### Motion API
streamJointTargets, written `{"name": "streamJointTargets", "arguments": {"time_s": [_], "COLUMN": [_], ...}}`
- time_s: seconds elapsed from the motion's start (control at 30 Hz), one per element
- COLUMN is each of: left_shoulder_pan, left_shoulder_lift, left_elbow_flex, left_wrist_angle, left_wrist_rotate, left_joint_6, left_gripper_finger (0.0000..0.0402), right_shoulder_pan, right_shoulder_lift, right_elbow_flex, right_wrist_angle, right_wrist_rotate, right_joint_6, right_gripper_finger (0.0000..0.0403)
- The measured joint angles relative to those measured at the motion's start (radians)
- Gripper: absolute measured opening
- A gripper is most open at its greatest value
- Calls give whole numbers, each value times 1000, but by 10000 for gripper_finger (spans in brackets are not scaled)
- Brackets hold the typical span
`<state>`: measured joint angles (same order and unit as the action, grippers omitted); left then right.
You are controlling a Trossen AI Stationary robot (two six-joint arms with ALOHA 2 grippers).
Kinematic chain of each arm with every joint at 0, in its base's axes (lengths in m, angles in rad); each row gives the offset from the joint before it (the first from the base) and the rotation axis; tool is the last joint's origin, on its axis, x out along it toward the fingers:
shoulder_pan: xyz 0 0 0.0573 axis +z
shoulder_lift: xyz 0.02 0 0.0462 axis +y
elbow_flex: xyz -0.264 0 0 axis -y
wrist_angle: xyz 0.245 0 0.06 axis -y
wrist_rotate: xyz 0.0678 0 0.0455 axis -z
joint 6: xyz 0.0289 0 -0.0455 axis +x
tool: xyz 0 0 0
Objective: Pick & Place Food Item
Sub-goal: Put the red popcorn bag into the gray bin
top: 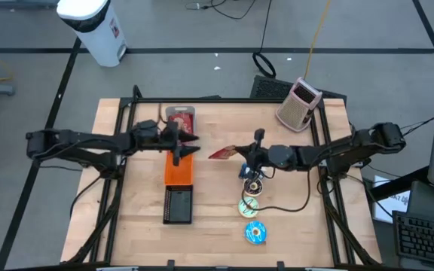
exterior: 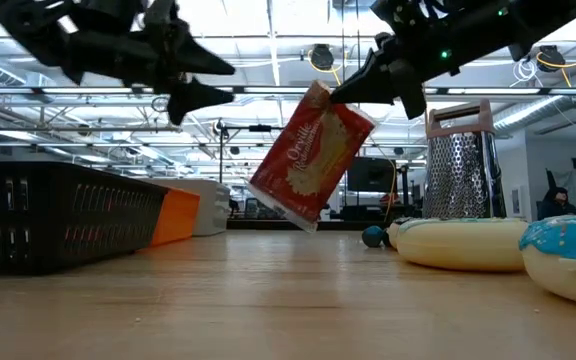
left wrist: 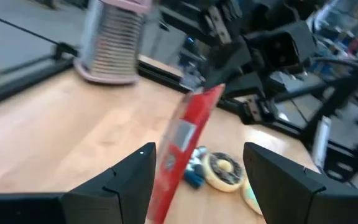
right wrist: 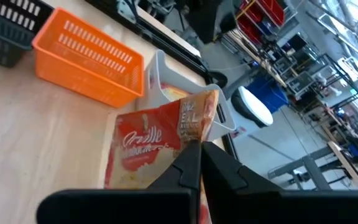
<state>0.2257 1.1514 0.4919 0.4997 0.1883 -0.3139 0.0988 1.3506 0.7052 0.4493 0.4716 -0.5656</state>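
Food item: a red popcorn packet marked with pale lettering hangs tilted in the air, clear of the table; seen from above it lies near the table's middle, between the two arms.
Right gripper: the right gripper is clenched on the packet's upper corner, so the packet dangles below and to one side of the fingertips; in its own wrist view the two dark fingers meet over the packet's top edge.
Left gripper: the left gripper hovers above the orange basket with its jaws spread and nothing between them; it stands near the packet but apart from it. In its wrist view the packet shows edge-on beyond the gap between its fingers.
Baskets: the orange basket lies next to a black basket, left of the packet; a white bin holding a red item sits beyond the orange one.
Other food: a pale-green-iced doughnut and a blue-iced doughnut rest on the table below the right arm.
Grater: a pink-framed box grater stands at the far right of the table, well apart from the packet.
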Motion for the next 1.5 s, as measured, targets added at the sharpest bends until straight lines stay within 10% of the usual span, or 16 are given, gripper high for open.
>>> {"name": "streamJointTargets", "arguments": {"time_s": [0.4,0.9,1.3,1.5], "left_shoulder_pan": [-85,-86,-61,-41], "left_shoulder_lift": [317,494,494,465], "left_elbow_flex": [310,384,384,384], "left_wrist_angle": [-70,-31,-25,-40], "left_wrist_rotate": [28,-14,-15,-38], "left_joint_6": [163,230,231,236], "left_gripper_finger": [241,235,18,19], "right_shoulder_pan": [2,1,1,0], "right_shoulder_lift": [0,0,0,-11], "right_elbow_flex": [1,2,2,2], "right_wrist_angle": [-30,-35,-34,-9], "right_wrist_rotate": [-1,-4,-3,8], "right_joint_6": [29,31,81,236], "right_gripper_finger": [0,0,0,12]}}
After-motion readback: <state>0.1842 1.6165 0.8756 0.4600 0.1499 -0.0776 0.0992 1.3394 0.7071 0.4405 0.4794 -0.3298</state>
